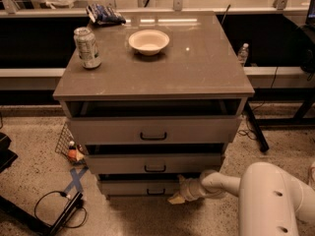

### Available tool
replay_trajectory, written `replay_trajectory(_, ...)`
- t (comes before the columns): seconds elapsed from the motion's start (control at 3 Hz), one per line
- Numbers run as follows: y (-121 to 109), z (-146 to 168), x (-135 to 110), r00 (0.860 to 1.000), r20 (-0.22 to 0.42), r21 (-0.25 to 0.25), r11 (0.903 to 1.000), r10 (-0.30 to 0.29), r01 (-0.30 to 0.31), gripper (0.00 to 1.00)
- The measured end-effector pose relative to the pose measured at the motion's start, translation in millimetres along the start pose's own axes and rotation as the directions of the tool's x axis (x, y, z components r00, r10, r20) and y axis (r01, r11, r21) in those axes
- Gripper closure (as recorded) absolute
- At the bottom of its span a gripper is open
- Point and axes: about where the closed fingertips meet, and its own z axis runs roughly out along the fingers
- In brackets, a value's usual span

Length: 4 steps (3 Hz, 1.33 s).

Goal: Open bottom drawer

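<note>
The cabinet has three grey-beige drawers with black bar handles. The bottom drawer (133, 187) is the lowest and narrowest-looking one, with its handle (156, 191) near the middle of its front. It stands out slightly, less far than the two above it. My gripper (178, 195) is at floor level at the right end of the bottom drawer's front, just right of the handle. My white arm (231, 182) reaches in from the lower right.
On the cabinet top (197, 68) stand a soda can (87, 47), a white bowl (148, 41) and a blue bag (104, 14). A cable and black stand (59, 211) lie on the floor at left, by blue tape (75, 179). A water bottle (243, 53) stands at right.
</note>
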Motion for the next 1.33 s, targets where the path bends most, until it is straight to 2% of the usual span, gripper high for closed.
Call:
replay_trajectory(0.33,0.3,-4.5,-3.4,1.000,0.000,0.000,1.0000,0.000,0.000,0.75)
replay_trajectory(0.67,0.4,-7.8,-6.0,1.000,0.000,0.000,1.0000,0.000,0.000,1.00)
replay_trajectory(1.33,0.6,-9.9,-7.7,1.000,0.000,0.000,1.0000,0.000,0.000,1.00)
